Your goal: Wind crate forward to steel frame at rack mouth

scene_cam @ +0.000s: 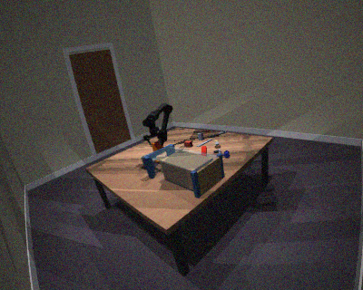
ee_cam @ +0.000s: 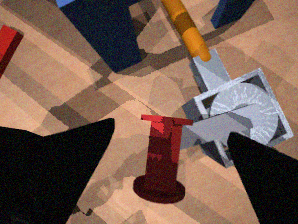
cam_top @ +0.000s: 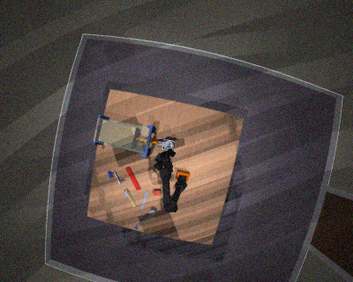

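The hand winch (cam_top: 168, 144) (ee_cam: 245, 112), right of the blue-framed, clear-panelled cubby (cam_top: 149, 143) (scene_cam: 196, 183) (ee_cam: 105, 37) in the top view, is a grey square housing around a pale, ribbed drum. At right in the wrist view, a flat grey crank arm (ee_cam: 215, 129) crosses over it toward a dark red flanged grip (ee_cam: 164, 160) at lower centre; neither detail is readable from the top. The crate's outline inside the cubby is unclear. The claw (cam_top: 166, 153) (scene_cam: 148, 139) (ee_cam: 170, 130) is spread wide, its 2 black fingers holding nothing. The top view shows 1 long red bar (cam_top: 132, 178), 1 small red block (cam_top: 157, 192) and 1 tan-handled tool (cam_top: 130, 197) lower left of centre on the wooden counter (cam_top: 205, 150) (scene_cam: 138, 181) (ee_cam: 40, 75); the wrist view shows 1 orange strap (ee_cam: 185, 27) at top centre.
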